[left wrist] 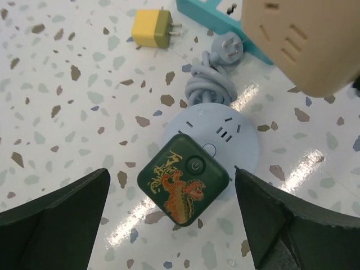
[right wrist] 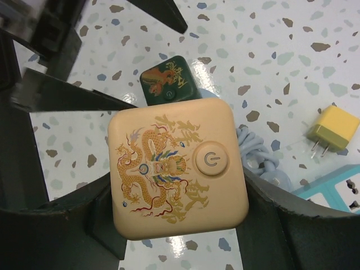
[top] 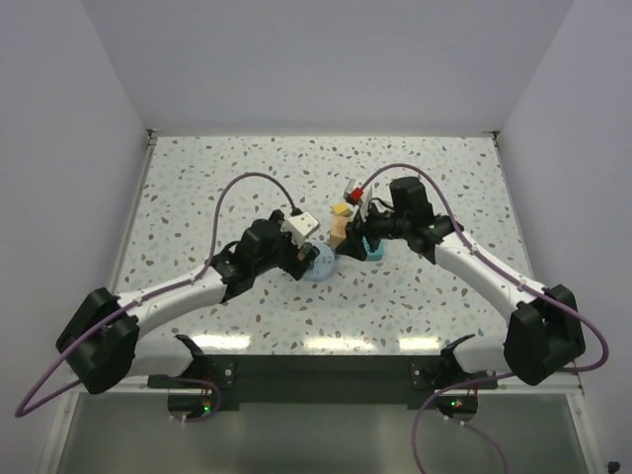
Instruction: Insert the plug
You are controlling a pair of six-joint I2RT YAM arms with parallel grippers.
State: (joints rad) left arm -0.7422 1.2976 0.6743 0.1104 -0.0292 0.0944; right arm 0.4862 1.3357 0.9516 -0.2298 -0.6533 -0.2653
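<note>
- Looks like the tail end of the insertion step, judging by the plug (left wrist: 183,185) lying dragon-face up on the round socket hub (left wrist: 244,149), over an outlet near the hub's lower-left rim.
- Cannot tell whether the prongs are fully home, hidden as they are under the green body, which sits a little skewed against the hub's slot rows in the left wrist view.
- Left pincer (left wrist: 171,171): spread wide, one finger on each side of the plug, touching neither flank, holding nothing.
- Right pincer (right wrist: 177,216): clamped on the tan cube (right wrist: 177,169), carried just above and beside the hub, dragon face and button turned to its own camera.
- Next, as a judgement: either press straight down on the plug's top to seat it, or lift the left arm clear without brushing the body. Meanwhile keep the tan cube off the hub, given how close the two arms stand in the top view.
- No true container here. Nearest to one is the hub, with the plug over one outlet and the other visible slot sets bare.
- Coiled against the hub: its own grey cable (left wrist: 211,87), pronged head lying loose on the surface (left wrist: 67,112), plugged into nothing.
- Further off: the yellow block (left wrist: 152,28) on its side, prongs out, alone. Also a teal socket strip (right wrist: 332,194), only partly in view, with nothing in the slots that show.
</note>
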